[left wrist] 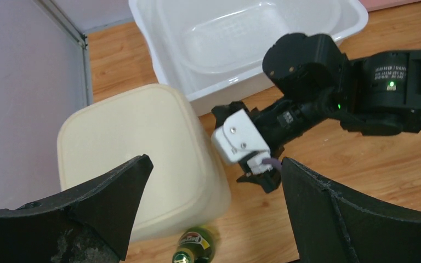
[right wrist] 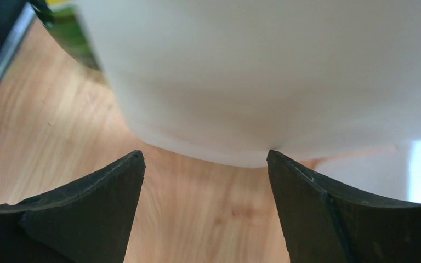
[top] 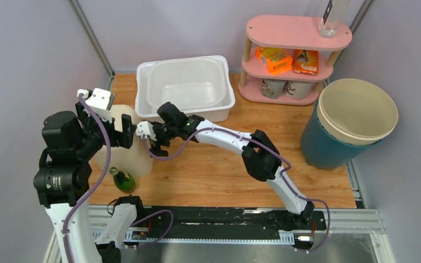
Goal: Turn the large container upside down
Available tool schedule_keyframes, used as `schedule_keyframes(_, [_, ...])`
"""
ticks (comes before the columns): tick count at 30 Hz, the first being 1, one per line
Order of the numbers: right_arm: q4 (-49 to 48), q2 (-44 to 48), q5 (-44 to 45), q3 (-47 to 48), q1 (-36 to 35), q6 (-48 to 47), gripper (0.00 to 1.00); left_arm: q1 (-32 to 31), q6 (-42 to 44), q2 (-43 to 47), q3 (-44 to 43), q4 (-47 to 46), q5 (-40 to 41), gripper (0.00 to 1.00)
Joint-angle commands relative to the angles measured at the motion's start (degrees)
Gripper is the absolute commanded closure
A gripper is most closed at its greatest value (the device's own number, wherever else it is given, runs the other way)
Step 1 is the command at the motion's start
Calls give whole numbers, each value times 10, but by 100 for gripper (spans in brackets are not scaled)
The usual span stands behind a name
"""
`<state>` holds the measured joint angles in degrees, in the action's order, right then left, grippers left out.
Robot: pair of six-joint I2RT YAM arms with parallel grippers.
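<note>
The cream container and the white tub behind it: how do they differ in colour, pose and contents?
The cream container shows a closed flat face upward; the white tub has its open mouth upward. The container is cream; the tub is bright white. The tub holds a clear tray; nothing lies on the container. Both have rounded corners and stand on the wooden table.

Legible text: none.
Green bottle (left wrist: 194, 247): oval label (left wrist: 192, 239), yellow with a red band; lettering blurred.
Pink shelf (top: 285, 30), middle tier: one orange box (top: 273, 59) and a second orange box (top: 305, 62), both with printed fronts; words too small to read.
Right arm's wrist housing (left wrist: 392, 76): lines of white print beside a green light; unreadable.
</note>
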<state>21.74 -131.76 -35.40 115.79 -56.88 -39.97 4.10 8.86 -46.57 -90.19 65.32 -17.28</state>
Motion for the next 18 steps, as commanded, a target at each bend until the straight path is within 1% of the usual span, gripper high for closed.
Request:
schedule_keyframes(1, [-62,-21,-31,36,-34,6,11,20,-14,0,-4,-14,-3,0])
schedule_keyframes(4, [-86,-22,-40,30,-39,19,10,28,-17,-1,-3,-13,-10,0])
schedule_keyframes(7, [-87,-12,-24,28,-36,27,10,37,-20,-1,-4,-11,-13,0])
schedule_keyframes(13, [-103,60,-34,-32,19,51,8,43,-12,-3,-21,4,-13,0])
schedule_keyframes(16, [-150,53,-4,-30,31,91,7,44,-7,-2,-22,9,-9,0])
schedule_keyframes(18, [-178,29,15,-4,31,107,6,47,-5,-3,-21,13,-9,0])
